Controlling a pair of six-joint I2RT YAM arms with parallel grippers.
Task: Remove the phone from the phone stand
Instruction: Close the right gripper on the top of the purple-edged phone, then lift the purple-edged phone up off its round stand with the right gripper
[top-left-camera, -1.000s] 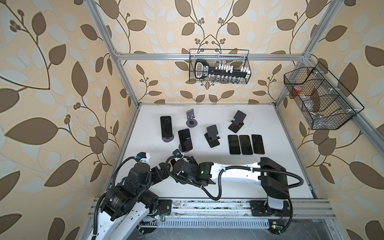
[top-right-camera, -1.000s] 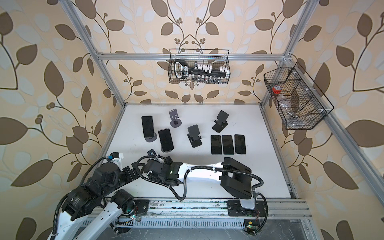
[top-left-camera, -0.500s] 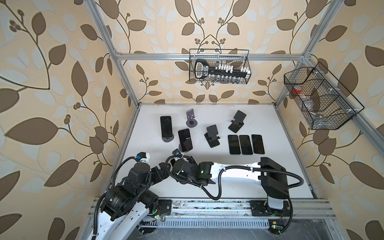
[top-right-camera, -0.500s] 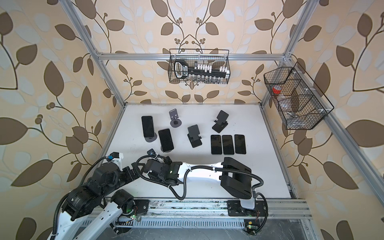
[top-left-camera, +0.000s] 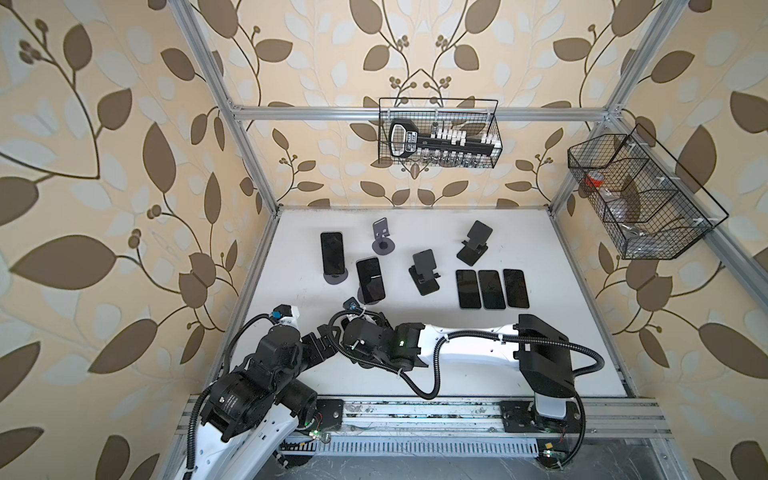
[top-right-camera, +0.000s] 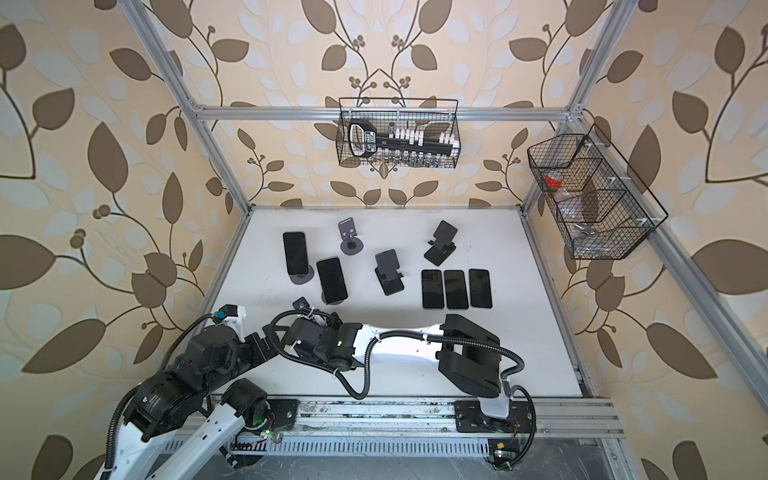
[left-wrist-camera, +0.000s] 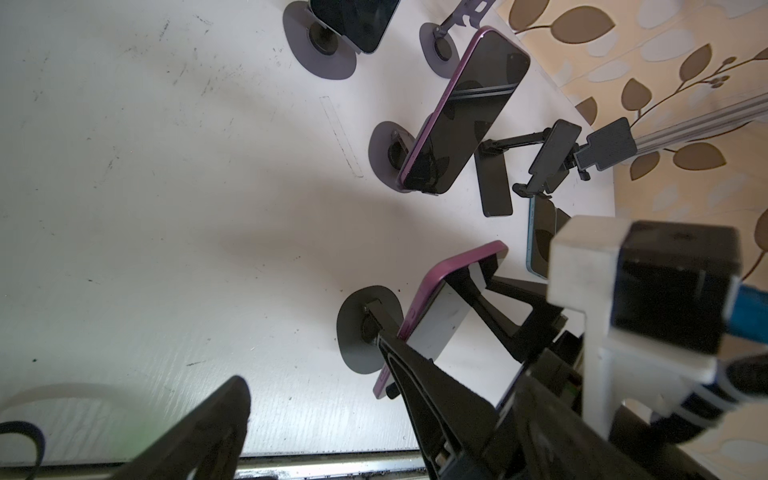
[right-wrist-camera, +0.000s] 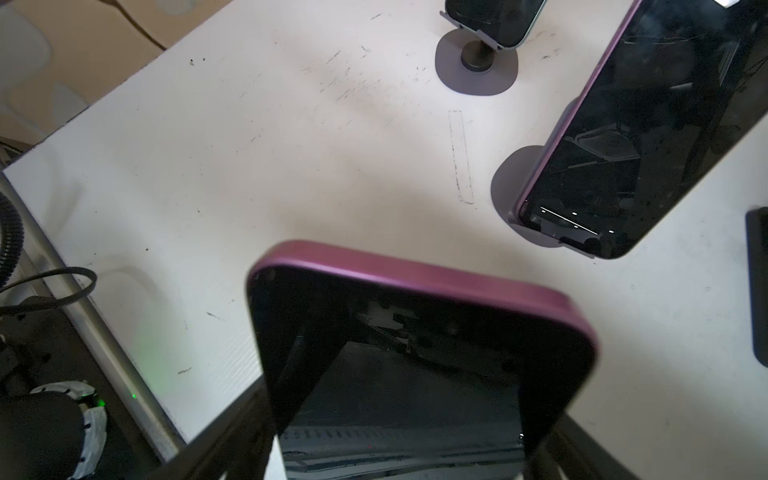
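Observation:
A purple-edged phone (left-wrist-camera: 446, 274) leans over a phone stand with a round grey base (left-wrist-camera: 353, 328) near the table's front left. My right gripper (right-wrist-camera: 407, 440) reaches across from the right and is closing on the phone (right-wrist-camera: 415, 340), a black finger beside each long edge. Whether the phone rests on the stand's cradle is hidden. In both top views the right wrist (top-left-camera: 370, 336) covers phone and stand. My left gripper (left-wrist-camera: 311, 361) is open, and its fingertips are clear of the stand.
Two more phones (top-left-camera: 331, 251) (top-left-camera: 370, 279) lean on round stands at the back left. Empty stands (top-left-camera: 383, 237) (top-left-camera: 424, 272) (top-left-camera: 473, 243) are mid-table, beside three flat phones (top-left-camera: 492, 289). Wire baskets (top-left-camera: 438, 133) (top-left-camera: 640, 199) hang on the walls.
Neither arm has visibly shifted in the top views. The right jaws have drawn in on the phone.

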